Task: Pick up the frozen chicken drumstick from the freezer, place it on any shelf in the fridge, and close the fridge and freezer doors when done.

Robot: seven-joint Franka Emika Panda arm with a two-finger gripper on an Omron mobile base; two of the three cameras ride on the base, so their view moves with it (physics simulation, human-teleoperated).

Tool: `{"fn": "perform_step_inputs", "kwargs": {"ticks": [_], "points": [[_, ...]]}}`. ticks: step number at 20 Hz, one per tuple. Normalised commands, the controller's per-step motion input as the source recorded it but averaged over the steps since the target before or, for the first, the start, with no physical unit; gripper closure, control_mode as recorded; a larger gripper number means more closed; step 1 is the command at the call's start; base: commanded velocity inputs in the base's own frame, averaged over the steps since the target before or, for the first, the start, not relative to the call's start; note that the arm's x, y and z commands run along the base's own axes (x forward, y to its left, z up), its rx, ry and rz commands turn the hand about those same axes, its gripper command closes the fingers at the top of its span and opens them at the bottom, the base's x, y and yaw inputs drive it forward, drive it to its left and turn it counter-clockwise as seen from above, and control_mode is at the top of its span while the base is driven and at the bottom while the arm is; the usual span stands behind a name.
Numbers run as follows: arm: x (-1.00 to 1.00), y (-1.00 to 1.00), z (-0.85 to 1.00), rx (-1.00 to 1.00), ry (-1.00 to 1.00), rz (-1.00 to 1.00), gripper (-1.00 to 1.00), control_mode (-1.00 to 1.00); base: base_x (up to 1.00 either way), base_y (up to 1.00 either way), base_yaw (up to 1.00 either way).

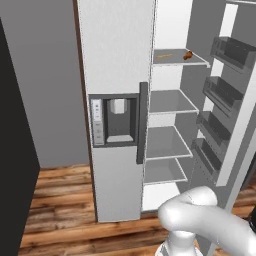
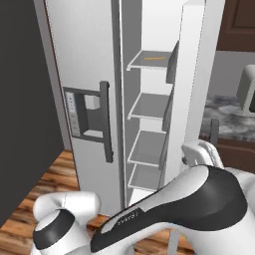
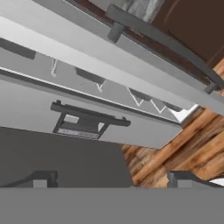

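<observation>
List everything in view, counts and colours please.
refrigerator: one, white, centre
dispenser door: one, white with grey panel, left of the shelves
open door: one, white, right, four dark bins
shelves: four, grey, open compartment
chicken drumstick: one, orange-brown, top shelf, right end
stick: one, yellow-orange, top shelf, left of drumstick
floor: wood, brown
arm: one, white and dark, foreground
claw: one, dark tips, open, empty
</observation>
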Motion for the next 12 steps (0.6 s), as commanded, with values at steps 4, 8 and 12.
{"fn": "perform_step_inputs", "kwargs": {"ticks": [4,8,12], "points": [[0.93,-0.7,-0.37,-0.05,0.0,0.13,-1.0,-1.0,0.0,0.0,0.0],[0.97,-0.37,-0.48,-0.18,0.0,0.0,-1.0,-1.0,0.0,0.0,0.0],[0.76,-0.21,-0.55,-0.24,-0.07,0.0,-1.0,-1.0,0.0,0.0,0.0]]}}
